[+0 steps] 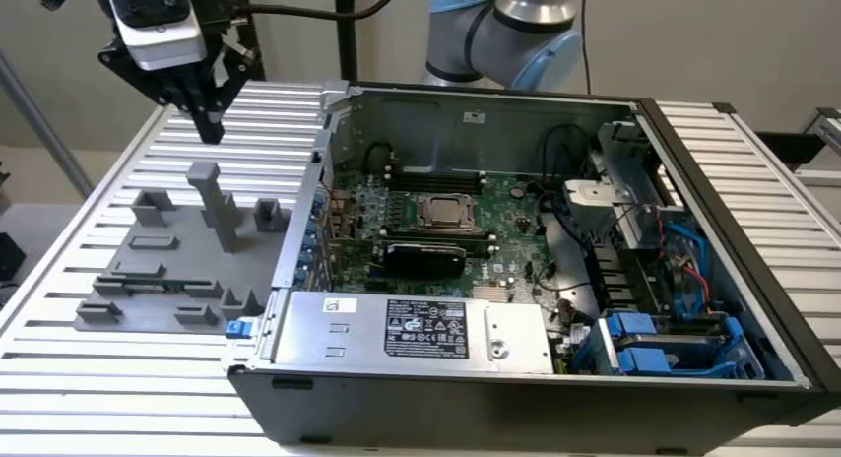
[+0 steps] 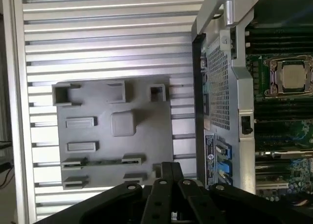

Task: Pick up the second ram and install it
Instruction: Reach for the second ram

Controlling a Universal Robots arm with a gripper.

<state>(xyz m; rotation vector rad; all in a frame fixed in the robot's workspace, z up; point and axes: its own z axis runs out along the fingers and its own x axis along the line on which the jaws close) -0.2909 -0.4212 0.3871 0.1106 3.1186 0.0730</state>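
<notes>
Hand (image 1: pixel 209 130) high above grey fixture (image 1: pixel 177 248); second ram (image 1: pixel 148 283) lies there, case (image 1: pixel 394 403) beside.

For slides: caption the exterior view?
Black gripper hovers above grey plastic fixture tray holding green RAM strip, beside open computer case.

Table (image 1: pixel 79 378) (image 2: pixel 98 28): silver metal, ribbed in long parallel slats.
Fixture plate (image 1: pixel 184 265) (image 2: pixel 146 136): grey, flat on the slats at the exterior view's left, with moulded blocks standing up from it.
Computer case (image 1: pixel 526 398) (image 2: pixel 220 72): open, on its side, resting on the slats at the exterior view's right.
Spacing: plate and case just beside each other, a strip of bare slats between.
</notes>
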